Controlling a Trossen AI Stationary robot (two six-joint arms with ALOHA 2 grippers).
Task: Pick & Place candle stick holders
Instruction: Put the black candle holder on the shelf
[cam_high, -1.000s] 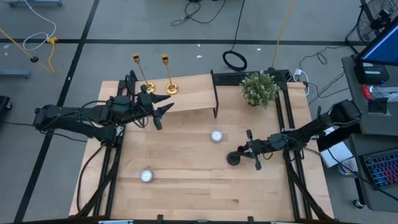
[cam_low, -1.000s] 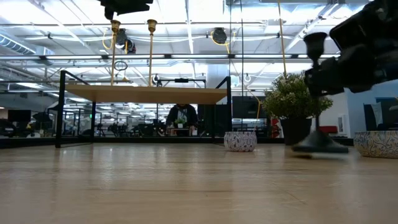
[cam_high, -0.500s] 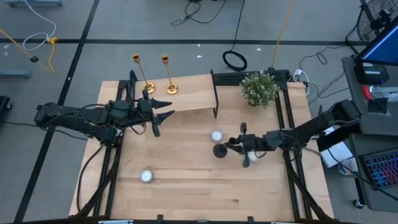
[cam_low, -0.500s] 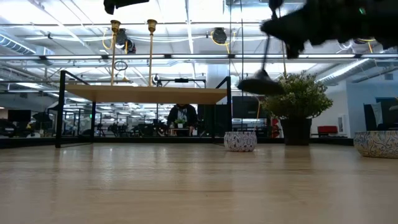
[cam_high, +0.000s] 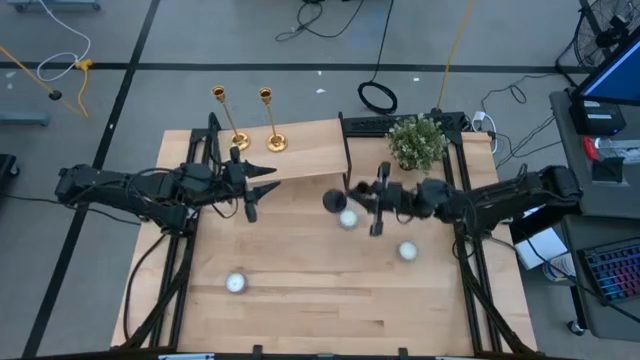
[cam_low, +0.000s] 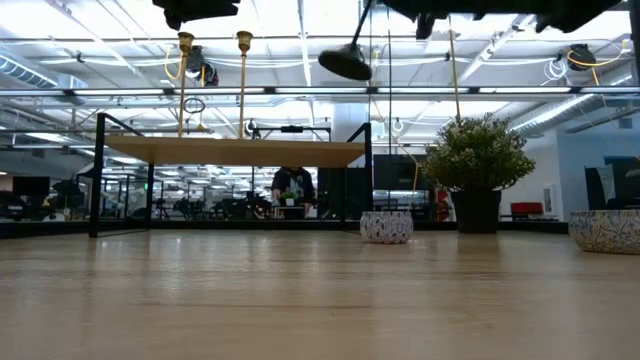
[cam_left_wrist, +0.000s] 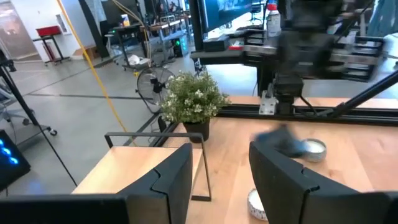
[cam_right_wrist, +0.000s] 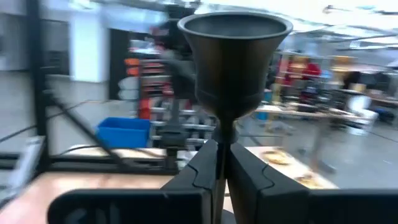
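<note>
The black candle stick holder is in the air over the table's middle, held by my right gripper, which is shut on it. Its round base shows high in the low view. Its cup fills the right wrist view. The two gold candle stick holders stand on their round bases on the raised wooden shelf at the far left. My left gripper is open and empty beside the shelf's near edge, its fingers apart. My right gripper pinches the black holder's stem just below the cup between its two fingers. The fingers come about level from the table's right. The holder is lifted clear and tilted, with its base toward the table's left.
Three small round bowls lie on the table. A potted plant stands at the far right. The shelf's black frame post is close to the held holder. A person sits beyond the table.
My right gripper has risen from the table and gone toward the left and far edge, toward the shelf. The black holder stood upright with its base on the table; it is now lifted clear and tipped, base leading to the left.
</note>
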